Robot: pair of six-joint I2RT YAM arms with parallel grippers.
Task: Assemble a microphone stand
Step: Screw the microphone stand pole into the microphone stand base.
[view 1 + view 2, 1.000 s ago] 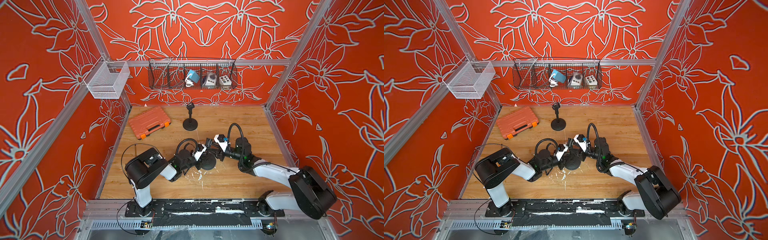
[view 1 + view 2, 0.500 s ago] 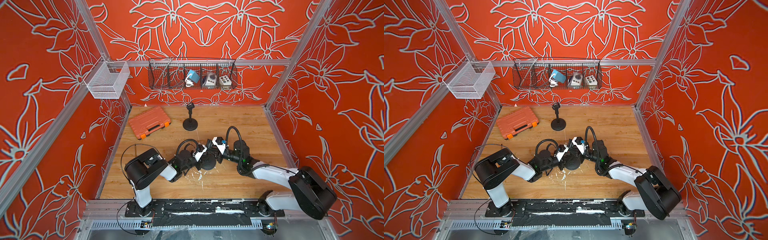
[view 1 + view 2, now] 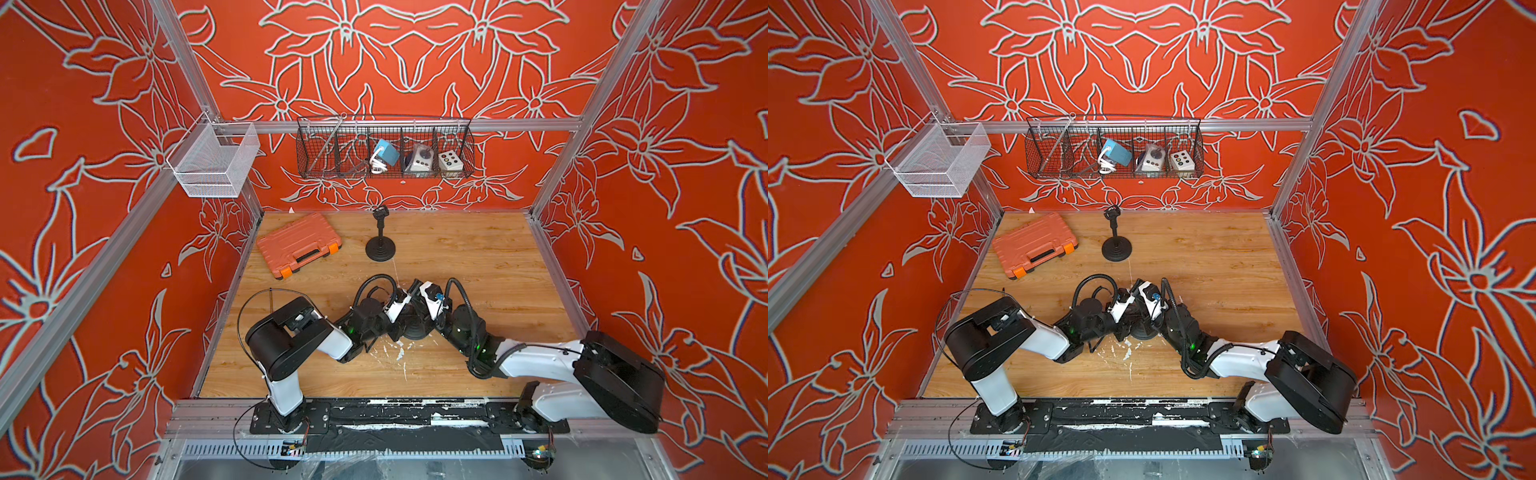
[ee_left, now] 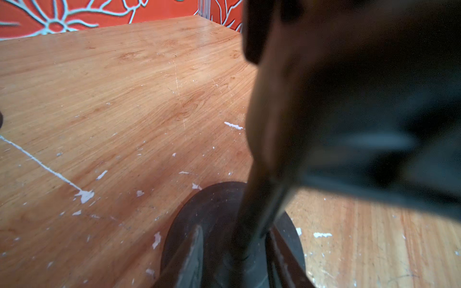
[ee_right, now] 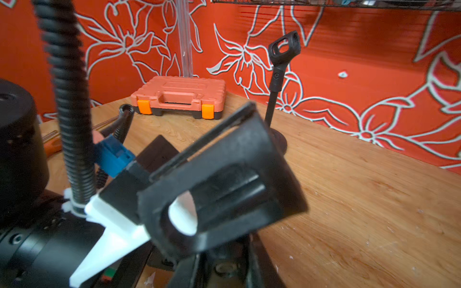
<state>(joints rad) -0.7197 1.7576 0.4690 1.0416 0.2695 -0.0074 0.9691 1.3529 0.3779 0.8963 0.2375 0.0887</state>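
The microphone stand [image 3: 415, 330] sits toward 6 o'clock of the table [image 3: 478, 249]. Its pole [image 4: 259, 204] is upright on the round base [image 4: 212, 219]. That is plain only in the left wrist view, where the left gripper [image 4: 235, 240] has its jaws apart, flanking the pole. The right wrist view alone shows the clip [image 5: 224, 189] — it hides whether the right gripper [image 5: 219, 269] is closed.

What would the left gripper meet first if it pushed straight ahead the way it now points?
The stand's upright rod: in the left wrist view it rises from the round base right between the fingers of the left gripper. Depth is blurry, so how near is unclear.
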